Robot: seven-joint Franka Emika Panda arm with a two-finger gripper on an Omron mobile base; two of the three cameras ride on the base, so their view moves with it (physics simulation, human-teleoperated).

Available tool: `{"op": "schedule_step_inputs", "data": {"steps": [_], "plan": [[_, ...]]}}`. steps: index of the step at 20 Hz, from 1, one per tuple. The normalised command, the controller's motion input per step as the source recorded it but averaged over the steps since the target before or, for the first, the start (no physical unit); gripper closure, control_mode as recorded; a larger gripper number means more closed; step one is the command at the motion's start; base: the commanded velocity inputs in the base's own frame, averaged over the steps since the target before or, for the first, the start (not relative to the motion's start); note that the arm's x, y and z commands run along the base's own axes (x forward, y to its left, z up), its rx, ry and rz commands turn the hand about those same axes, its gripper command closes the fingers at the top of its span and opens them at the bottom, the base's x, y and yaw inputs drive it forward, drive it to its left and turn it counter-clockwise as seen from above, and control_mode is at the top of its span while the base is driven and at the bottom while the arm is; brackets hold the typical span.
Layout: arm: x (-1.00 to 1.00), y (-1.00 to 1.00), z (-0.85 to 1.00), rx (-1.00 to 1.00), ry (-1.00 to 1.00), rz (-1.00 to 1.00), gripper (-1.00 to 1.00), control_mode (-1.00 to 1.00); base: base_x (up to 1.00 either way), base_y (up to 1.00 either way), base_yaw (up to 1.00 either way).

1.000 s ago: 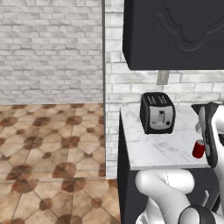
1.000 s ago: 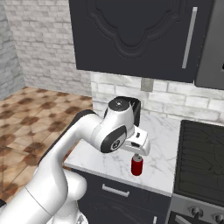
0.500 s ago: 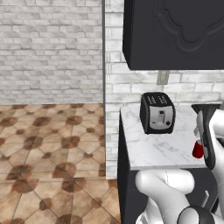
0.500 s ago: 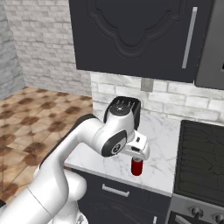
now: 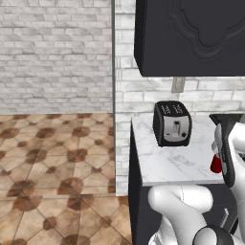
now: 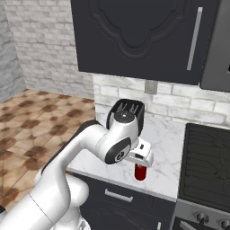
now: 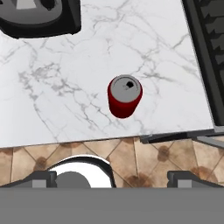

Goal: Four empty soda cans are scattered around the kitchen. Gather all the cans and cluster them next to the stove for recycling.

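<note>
Nearest the base, the white arm bends over the front edge of the marble counter point(image 6: 168, 148), and the tool point(image 7: 112, 176) hangs above it looking straight down. Its jaws stand wide apart with nothing between them; the two dark fingertips point(image 7: 41, 178) sit at either side of the hand view, over the floor just off the counter's front edge.

A little further in, one soda can point(image 7: 124, 96) stands upright on the counter near that front edge, red with a silver top, apart from the tool. In the right base view the soda can point(image 6: 141, 172) shows just under the wrist, and in the left base view it point(image 5: 216, 165) peeks out beside the arm.

To one side of the can lies the stove point(image 6: 209, 158), its dark grated cooktop meeting the marble.

Further back, a black-and-silver toaster point(image 5: 172, 123) stands near the brick wall, under dark upper cabinets point(image 6: 139, 36)
</note>
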Motion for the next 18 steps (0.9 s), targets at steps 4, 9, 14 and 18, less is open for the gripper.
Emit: {"op": "schedule_step_inputs", "data": {"steps": [4, 9, 14, 18], "plan": [[0.00, 0.00, -0.10, 0.03, 0.00, 0.00, -1.00, -1.00, 0.00, 0.00, 0.00], [0.02, 0.00, -0.09, 0.01, 0.00, 0.00, -1.00, -1.00, 0.00, 0.00, 0.00], [0.09, 0.00, -0.14, 0.00, 0.00, -0.01, -1.00, -1.00, 0.00, 0.00, 0.00], [0.11, 0.00, -0.16, 0.00, 0.00, -0.01, -1.00, -1.00, 0.00, 0.00, 0.00]]}}
